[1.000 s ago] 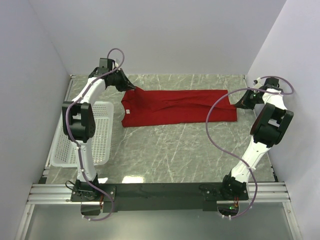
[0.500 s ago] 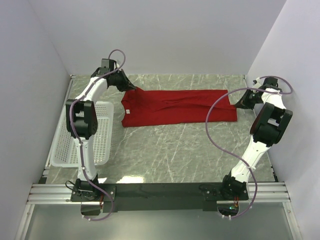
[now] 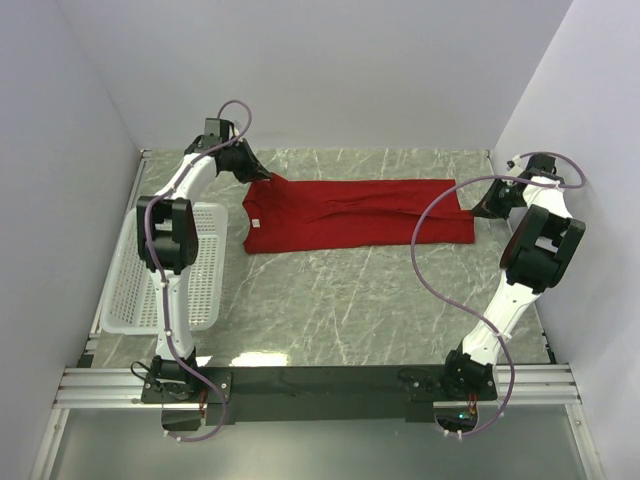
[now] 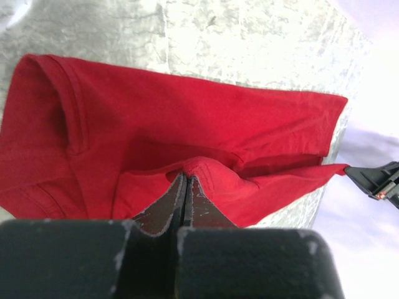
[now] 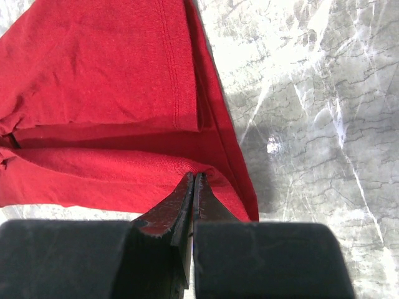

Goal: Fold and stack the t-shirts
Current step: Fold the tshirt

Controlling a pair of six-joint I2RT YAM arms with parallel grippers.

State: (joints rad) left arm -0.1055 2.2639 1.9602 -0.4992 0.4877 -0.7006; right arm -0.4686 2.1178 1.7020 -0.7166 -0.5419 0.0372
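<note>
Two robot arms pinch opposite ends of a deep-red short-sleeved cloth t-shirt (image 3: 360, 212) that lies across the far half of a grey-veined marble tabletop (image 3: 340, 300). The garment's long axis runs left to right, parallel to the white back wall (image 3: 330, 80). A strip of bare marble separates its far edge from that wall. Its small white neck tag (image 3: 256, 221) sits at the left end, and the stitched hem end points right, near the white right wall (image 3: 590, 150). The left gripper (image 3: 262, 177), fingers pressed together, clamps a raised fold of cloth at the shirt's far-left corner. The right gripper (image 3: 470, 210), likewise closed, nips a ridge of fabric at the right edge. A white plastic mesh basket (image 3: 212, 215) stands along the table's left side, close to the shirt's left end but apart from it. Broad open marble stretches between the shirt's near edge and the arm bases, the widest free room on the table.
</note>
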